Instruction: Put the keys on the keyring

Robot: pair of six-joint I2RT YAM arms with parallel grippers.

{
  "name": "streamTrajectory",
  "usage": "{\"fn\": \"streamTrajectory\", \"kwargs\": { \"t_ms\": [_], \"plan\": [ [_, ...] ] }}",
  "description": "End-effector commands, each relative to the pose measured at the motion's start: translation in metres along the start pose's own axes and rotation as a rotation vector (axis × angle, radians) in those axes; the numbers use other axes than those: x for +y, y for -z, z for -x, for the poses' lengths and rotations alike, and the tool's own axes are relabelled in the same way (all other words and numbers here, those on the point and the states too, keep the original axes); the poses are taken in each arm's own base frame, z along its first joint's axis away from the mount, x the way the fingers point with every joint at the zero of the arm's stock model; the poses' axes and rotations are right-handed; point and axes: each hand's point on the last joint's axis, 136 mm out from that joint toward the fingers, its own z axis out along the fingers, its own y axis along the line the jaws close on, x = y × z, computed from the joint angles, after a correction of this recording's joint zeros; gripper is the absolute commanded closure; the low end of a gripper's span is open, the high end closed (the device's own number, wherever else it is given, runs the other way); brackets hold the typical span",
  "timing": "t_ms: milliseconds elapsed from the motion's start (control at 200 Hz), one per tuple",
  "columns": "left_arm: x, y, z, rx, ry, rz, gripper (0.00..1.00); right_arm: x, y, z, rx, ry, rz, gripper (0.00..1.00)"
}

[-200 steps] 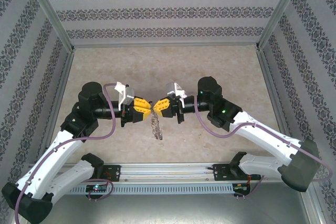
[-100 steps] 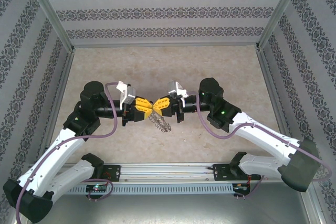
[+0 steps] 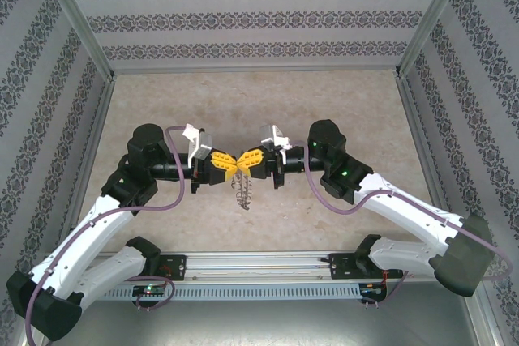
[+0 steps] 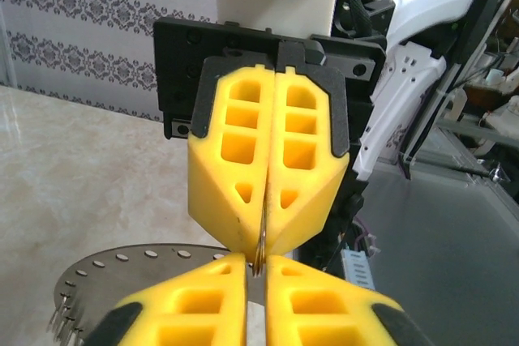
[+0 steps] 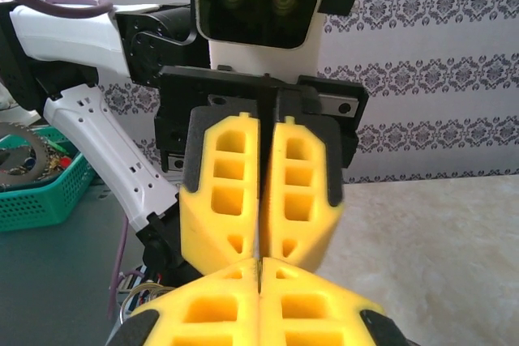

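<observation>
- Top cam: L gripper point(image 3: 229, 165) & R gripper point(image 3: 244, 160) meet tip to tip over the middle of the table point(image 3: 340, 111). The keyring point(image 3: 242, 192) hangs just below where they meet, seen edge-on, w/ silvery loops dangling.
- L wrist cam: L gripper point(image 4: 256, 281) has its yellow fingers point(image 4: 182, 305) squeezed nearly together, clamped on the keyring point(image 4: 122, 269). The flat grey rim w/ a row of small holes fans out lower left, tiny loops at its edge. R gripper point(image 4: 264, 237) faces it, tips touching, jaws pressed together. A thin metal loop point(image 4: 259, 250) sits in the seam; can't tell if it's a key or part of the ring.
- R wrist cam: R gripper point(image 5: 258, 277) is closed, no gap. L gripper point(image 5: 259, 245) is opposite, closed too, tip to tip. The keyring point(image 5: 146, 293) is hidden behind the fingers. A green basket point(image 5: 40, 200) sits far left, behind the L arm.
</observation>
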Motion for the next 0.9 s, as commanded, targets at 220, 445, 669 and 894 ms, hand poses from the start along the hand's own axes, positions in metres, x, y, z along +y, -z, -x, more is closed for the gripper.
{"fn": "streamTrajectory", "kwargs": {
  "t_ms": [220, 445, 669, 894],
  "plan": [
    [0.005, -0.007, 0.003, -0.050, -0.027, -0.007, 1.00, 0.003, -0.001, 0.007, -0.028, 0.046, -0.003, 0.94],
    [0.004, -0.005, 0.008, -0.093, -0.037, -0.003, 1.00, -0.008, 0.013, 0.003, -0.031, 0.033, -0.117, 0.66],
    [0.003, -0.004, 0.011, -0.112, -0.040, -0.001, 1.00, -0.018, 0.028, 0.000, -0.042, 0.033, -0.228, 0.64],
    [0.023, -0.005, -0.003, -0.056, 0.001, 0.098, 1.00, -0.030, 0.049, -0.012, -0.042, -0.027, -0.352, 0.62]
  ]
}}
